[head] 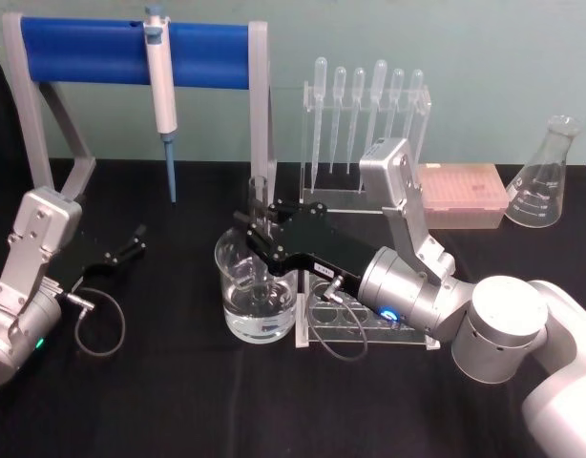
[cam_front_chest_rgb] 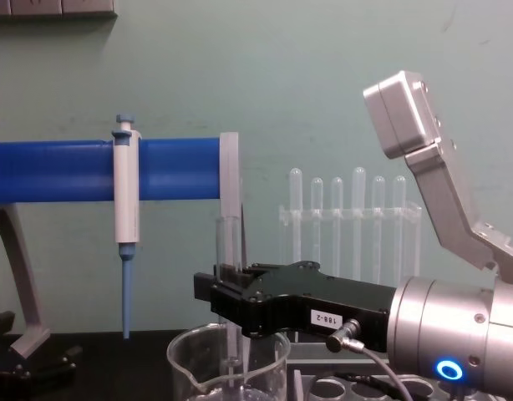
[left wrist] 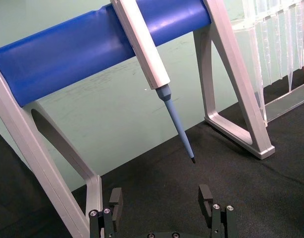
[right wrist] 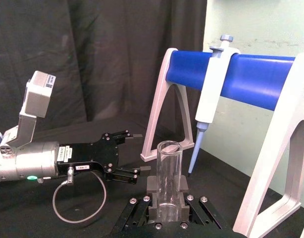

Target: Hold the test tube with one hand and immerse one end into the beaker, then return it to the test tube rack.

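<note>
Clear glass, the test tube (cam_front_chest_rgb: 229, 242) stands upright in the right gripper (cam_front_chest_rgb: 228, 280), jaws clamped around it; its lower end reaches down inside the beaker (cam_front_chest_rgb: 186, 368), which sits on the black worktop (head: 178, 401) just beside the rack (head: 322, 320); the left gripper (head: 131, 243) lies low at the left, jaws apart, near the blue pipette stand (head: 93, 48).

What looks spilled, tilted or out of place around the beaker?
Nothing stands out. The right tool holds the test tube upright, its lower end inside the beaker; the water sits within the glass and the cloth shows no puddle. The left tool rests open at the left.
</note>
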`<state>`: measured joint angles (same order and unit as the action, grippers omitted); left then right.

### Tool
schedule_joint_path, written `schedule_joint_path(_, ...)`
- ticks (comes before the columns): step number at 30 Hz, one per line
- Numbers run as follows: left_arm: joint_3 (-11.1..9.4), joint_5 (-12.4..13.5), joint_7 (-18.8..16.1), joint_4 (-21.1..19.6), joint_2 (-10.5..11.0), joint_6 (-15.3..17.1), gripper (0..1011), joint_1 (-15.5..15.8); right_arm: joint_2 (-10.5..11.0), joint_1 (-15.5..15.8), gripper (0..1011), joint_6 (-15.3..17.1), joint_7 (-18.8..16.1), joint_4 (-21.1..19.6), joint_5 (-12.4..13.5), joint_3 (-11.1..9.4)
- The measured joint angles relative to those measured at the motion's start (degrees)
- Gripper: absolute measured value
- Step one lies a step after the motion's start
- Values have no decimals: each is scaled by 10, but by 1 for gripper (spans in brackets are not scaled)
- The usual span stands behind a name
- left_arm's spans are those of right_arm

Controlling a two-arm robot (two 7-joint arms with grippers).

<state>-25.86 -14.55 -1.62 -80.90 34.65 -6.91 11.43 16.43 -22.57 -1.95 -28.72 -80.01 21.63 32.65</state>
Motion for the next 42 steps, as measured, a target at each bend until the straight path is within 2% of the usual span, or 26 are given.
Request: schedule_joint_path(42, 0, 0, 0, 0, 0, 0, 1000, 0, 0, 0, 238, 0, 0, 0, 0, 0)
